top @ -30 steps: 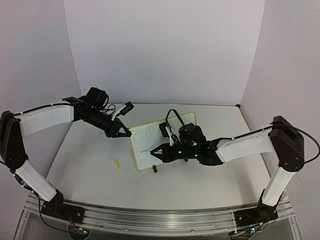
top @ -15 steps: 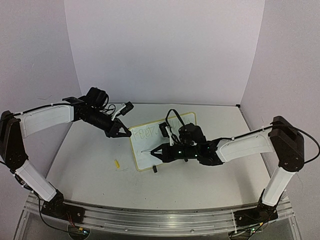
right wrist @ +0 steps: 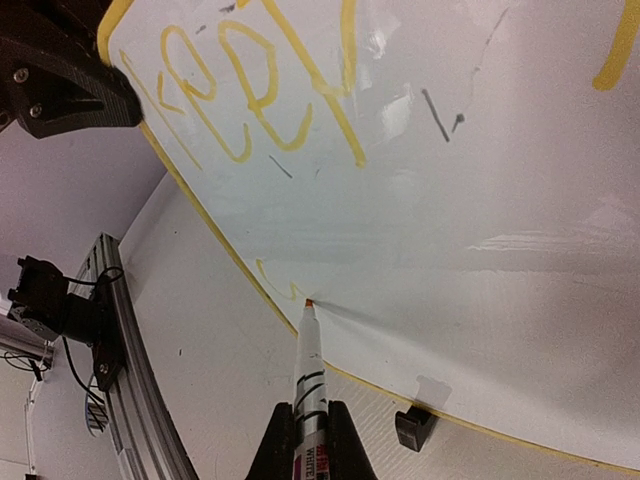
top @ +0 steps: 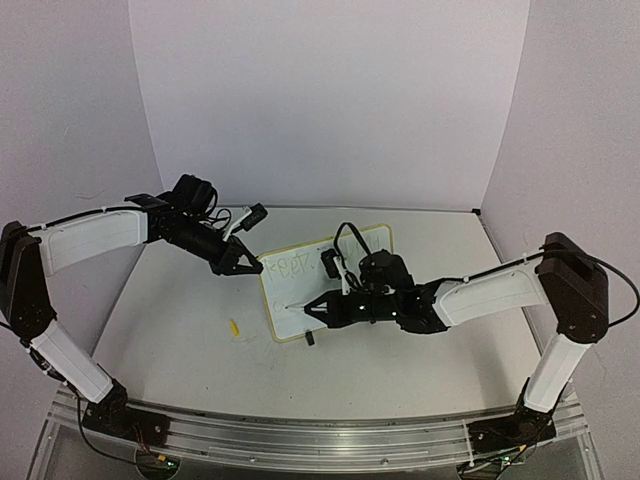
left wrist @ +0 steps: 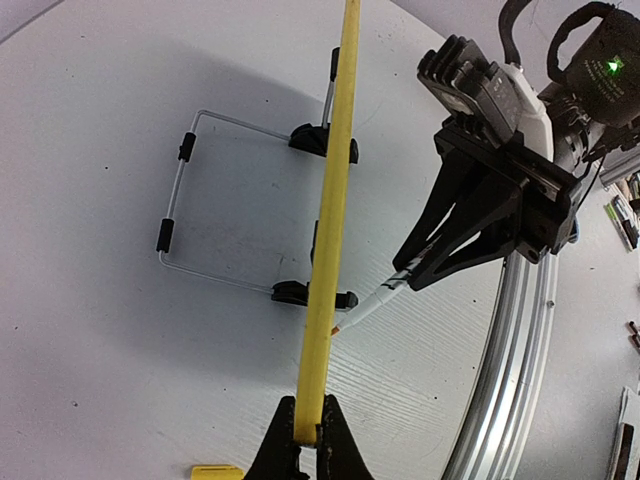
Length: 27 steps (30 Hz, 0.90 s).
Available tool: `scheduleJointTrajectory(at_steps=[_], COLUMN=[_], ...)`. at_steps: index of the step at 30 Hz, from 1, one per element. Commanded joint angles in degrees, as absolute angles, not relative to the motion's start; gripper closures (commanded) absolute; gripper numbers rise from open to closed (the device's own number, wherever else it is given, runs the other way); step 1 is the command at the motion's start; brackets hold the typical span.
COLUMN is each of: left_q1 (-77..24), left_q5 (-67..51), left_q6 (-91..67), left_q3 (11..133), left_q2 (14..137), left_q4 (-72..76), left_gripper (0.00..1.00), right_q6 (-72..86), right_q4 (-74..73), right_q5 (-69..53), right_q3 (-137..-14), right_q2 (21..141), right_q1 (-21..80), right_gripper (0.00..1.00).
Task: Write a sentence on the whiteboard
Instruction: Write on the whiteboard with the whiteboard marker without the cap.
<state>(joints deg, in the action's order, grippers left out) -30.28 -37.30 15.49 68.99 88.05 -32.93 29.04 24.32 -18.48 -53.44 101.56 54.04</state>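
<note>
Whiteboard (top: 290, 322) propped at a tilt on the table (top: 180, 320), with its yellow rim pinched at the left edge between the clenched jaws of the left gripper (left wrist: 308, 440). The right gripper (right wrist: 308, 420) is clamped on a marker (right wrist: 308, 375), whose tip meets the board face near the lower left rim. The sentence (top: 290, 265) lies above that tip, in yellow strokes close beside the left jaws.
</note>
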Motion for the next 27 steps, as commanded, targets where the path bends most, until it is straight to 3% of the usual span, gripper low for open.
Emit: scheduleJointTrajectory(at_steps=[1, 15, 27], left_q1=[-31.3, -31.3, -31.3], left_q5=[-34.1, -34.1, -34.1], left_q6=[17.7, 17.7, 17.7], left_q3=[69.5, 69.5, 69.5], left_q2=[89.6, 89.4, 89.3], left_q4=[-34.6, -34.7, -34.7], left_gripper=[1.0, 1.0, 1.0], right_q6=[29.4, 28.4, 28.7], right_q4=[25.2, 25.4, 25.4], right_q5=[-16.5, -19.1, -17.9], right_q3=[-53.1, -52.6, -55.7], right_q2=[101.9, 95.7, 99.5], right_q1=[53.5, 53.6, 53.5], right_gripper=[1.0, 1.0, 1.0])
